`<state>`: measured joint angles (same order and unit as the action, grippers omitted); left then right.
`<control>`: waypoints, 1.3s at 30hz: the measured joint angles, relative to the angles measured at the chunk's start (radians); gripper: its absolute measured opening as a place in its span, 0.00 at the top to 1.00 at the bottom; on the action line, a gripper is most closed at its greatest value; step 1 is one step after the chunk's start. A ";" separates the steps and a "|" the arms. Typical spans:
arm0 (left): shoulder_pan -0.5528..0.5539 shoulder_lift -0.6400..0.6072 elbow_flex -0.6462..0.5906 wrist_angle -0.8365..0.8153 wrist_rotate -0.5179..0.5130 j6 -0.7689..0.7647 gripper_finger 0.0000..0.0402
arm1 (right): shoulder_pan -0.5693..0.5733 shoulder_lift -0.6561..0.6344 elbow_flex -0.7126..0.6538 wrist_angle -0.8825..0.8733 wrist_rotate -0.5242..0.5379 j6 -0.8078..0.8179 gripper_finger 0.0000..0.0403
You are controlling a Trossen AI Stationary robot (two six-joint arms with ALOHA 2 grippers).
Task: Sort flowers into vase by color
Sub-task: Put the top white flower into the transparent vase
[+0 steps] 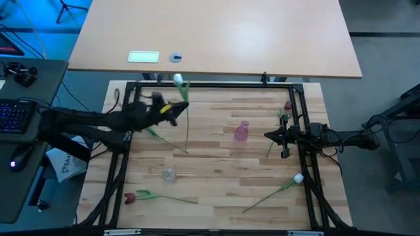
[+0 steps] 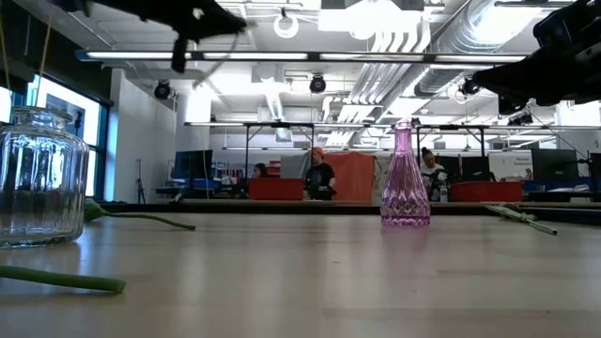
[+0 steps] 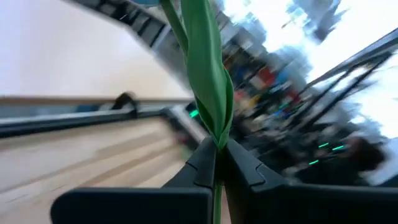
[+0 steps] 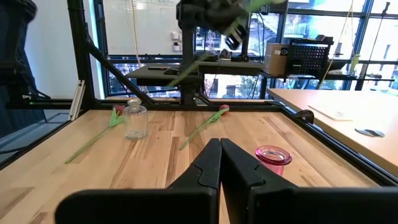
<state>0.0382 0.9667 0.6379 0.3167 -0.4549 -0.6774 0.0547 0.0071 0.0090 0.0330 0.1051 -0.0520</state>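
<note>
The left pincer was raised above the worktop, well left of the pink vase, its fingers clamped on the stem of a white tulip whose head pointed toward the far frame rail. The right pincer hovered just right of the pink vase, fingers pressed together and empty. A second white tulip lay right of and nearer than the vase. One dark red tulip lay beyond and right of it; another lay far to its near left, past the clear glass jar.
</note>
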 joint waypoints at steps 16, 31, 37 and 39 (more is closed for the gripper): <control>-0.309 -0.395 -0.356 0.314 0.065 0.140 1.00 | 0.000 0.000 0.000 0.000 0.000 0.000 1.00; -0.412 -0.568 -0.504 0.399 0.261 0.449 1.00 | 0.000 0.000 0.000 0.000 0.000 0.000 1.00; -0.412 -0.568 -0.544 0.454 0.288 0.420 1.00 | 0.000 0.000 0.000 0.000 0.000 0.000 1.00; -0.412 -0.565 -0.547 0.449 0.288 0.418 1.00 | 0.000 0.000 0.000 0.000 0.000 0.000 1.00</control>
<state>-0.3740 0.4013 0.0910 0.7660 -0.1671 -0.2593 0.0550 0.0071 0.0090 0.0330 0.1051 -0.0519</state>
